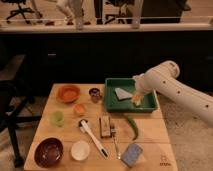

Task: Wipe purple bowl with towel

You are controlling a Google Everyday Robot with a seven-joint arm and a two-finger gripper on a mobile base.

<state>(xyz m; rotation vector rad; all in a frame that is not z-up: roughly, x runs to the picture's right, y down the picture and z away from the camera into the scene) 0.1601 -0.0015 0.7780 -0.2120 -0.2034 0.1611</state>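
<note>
One purple bowl [48, 152] is noted at the near-left corner of the surface [150, 140]. One towel [122, 93] is laid in the single green tray [114, 82]. The pincer [136, 98] is positioned above the tray, just beside the towel; its state cannot be told. Two other bowls are counted: one orange bowl [68, 93], one white bowl [80, 150].
</note>
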